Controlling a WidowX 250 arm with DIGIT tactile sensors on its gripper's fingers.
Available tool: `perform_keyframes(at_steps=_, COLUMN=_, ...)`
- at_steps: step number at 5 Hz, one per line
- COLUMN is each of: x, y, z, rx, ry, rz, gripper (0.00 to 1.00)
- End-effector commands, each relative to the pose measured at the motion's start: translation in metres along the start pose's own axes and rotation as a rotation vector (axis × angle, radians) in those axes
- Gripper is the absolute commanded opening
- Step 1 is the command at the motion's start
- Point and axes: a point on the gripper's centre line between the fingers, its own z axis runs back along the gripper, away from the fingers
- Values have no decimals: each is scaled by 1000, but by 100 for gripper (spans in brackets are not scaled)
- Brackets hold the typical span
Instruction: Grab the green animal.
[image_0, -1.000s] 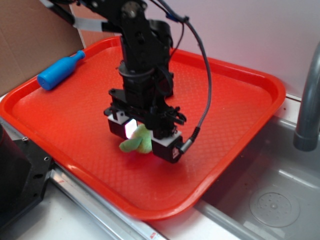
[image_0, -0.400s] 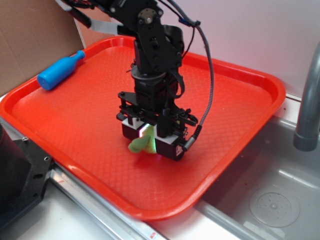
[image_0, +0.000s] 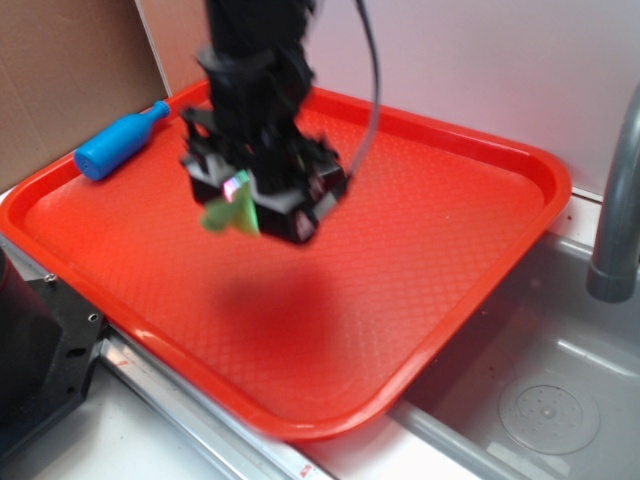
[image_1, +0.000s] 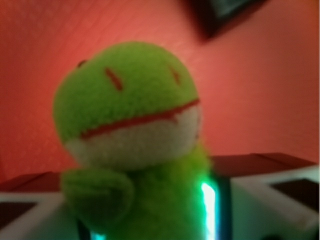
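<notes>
Gripper (image_0: 243, 197) pinches the green animal (image_0: 228, 210) between its two blocky pads and carries it in the air above the red tray (image_0: 470, 190), whose shadowed patch lies below and apart from the toy. From the wrist view the green animal (image_1: 131, 130) fills the frame: fuzzy yellow-green head, white lower face with a red mouth line, body squeezed between the white pads at the bottom edge. It looks light and soft, so the plush probably gives under pressure and the pile offers good friction; a hold low on the body, as here, seems secure, though a thin limb alone would likely slip. Motion blur smears the arm and gripper in the exterior view, so the exact finger contact is hard to make out, but the toy visibly sticks out from between the pads. A blue bottle (image_0: 118, 142) lies near the tray's far left rim, well apart.
</notes>
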Motion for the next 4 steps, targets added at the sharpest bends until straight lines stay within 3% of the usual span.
perform_keyframes(at_steps=1, x=-5, y=49, z=72, rx=-136, ry=-104, rz=13, gripper=0)
perform_keyframes(at_steps=2, x=-10, y=78, z=93, rx=-163, ry=-123, rz=26, gripper=0)
perform_keyframes(at_steps=3, x=-17, y=96, z=106, rx=-139, ry=-145, rz=71, gripper=0)
perform_keyframes(at_steps=4, x=-19, y=92, z=103, rx=-101, ry=-127, rz=68, gripper=0)
